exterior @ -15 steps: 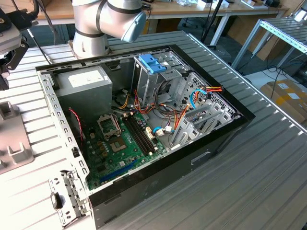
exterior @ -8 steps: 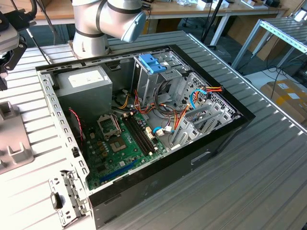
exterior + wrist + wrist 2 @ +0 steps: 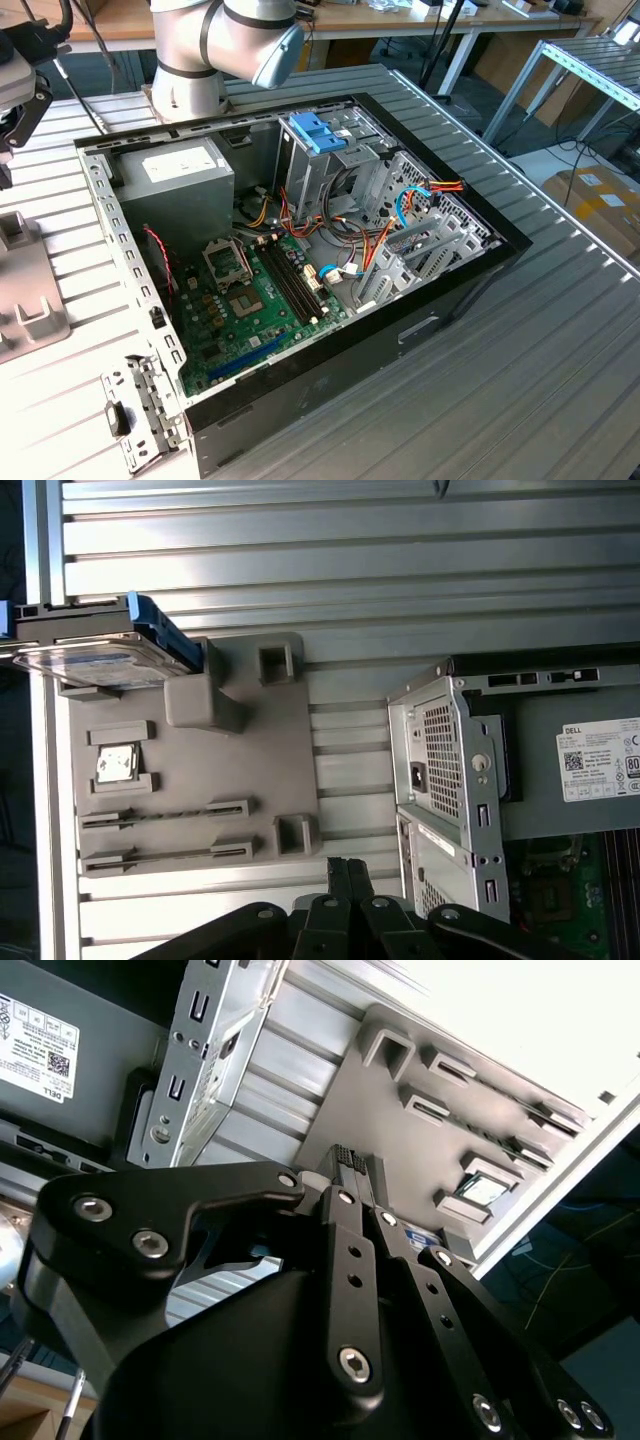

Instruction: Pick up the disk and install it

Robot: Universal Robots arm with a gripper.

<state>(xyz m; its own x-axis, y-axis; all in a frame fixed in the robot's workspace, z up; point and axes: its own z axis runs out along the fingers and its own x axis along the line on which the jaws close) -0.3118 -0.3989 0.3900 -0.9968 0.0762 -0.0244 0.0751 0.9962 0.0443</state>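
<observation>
The disk [image 3: 100, 645], a flat dark and silver drive with bright blue side rails, stands on edge at one corner of a grey fixture plate [image 3: 200, 780]. In the first wrist view my gripper [image 3: 347, 868] [image 3: 350, 1163] appears by the plate's opposite edge, well apart from the disk, but in the second it partly hides the disk. Its black fingers [image 3: 340, 1175] are pressed together and shut on nothing. In the exterior view the gripper head [image 3: 20, 100] hangs at the far left above the grey plate [image 3: 25, 300], outside the open computer case [image 3: 300, 230].
The plate also carries a small silver chip [image 3: 115, 763] and two thin strips in slots [image 3: 165, 815]. Inside the case sit a grey power-supply box [image 3: 185, 175], a green motherboard [image 3: 250, 310], a pale blue latch [image 3: 315, 130] on the drive cage, and loose cables [image 3: 400, 215].
</observation>
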